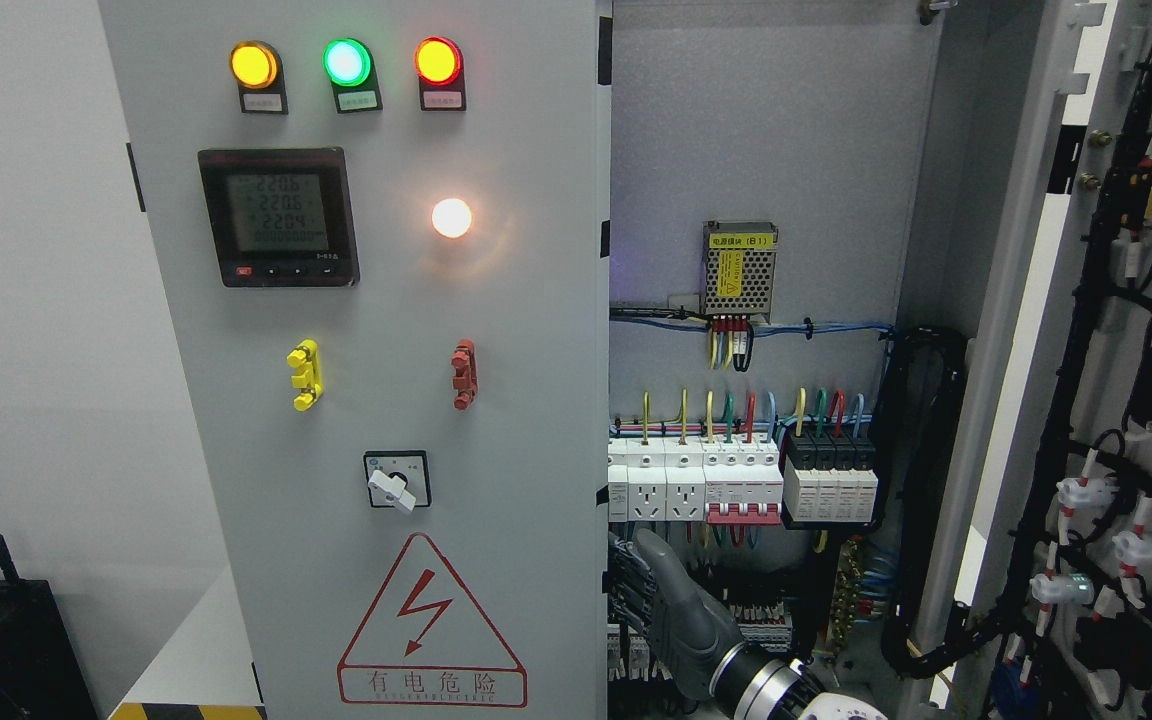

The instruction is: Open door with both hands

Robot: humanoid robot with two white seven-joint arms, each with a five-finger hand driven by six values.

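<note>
Dark grey jointed hand (661,600), silver ringed wrist, white forearm.

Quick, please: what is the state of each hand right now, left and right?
Left: not in view.
Right hand: fingers hooked on the free edge of the left door.

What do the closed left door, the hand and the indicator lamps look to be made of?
Left door: probably painted sheet metal, with a flat, even matte grey face.
Hand: dark grey fingers, likely plastic or rubber-coated; the wrist ring is shiny, probably bare metal.
Indicator lamps: translucent coloured lenses, likely plastic, glowing yellow, green and red in black bezels.
</note>
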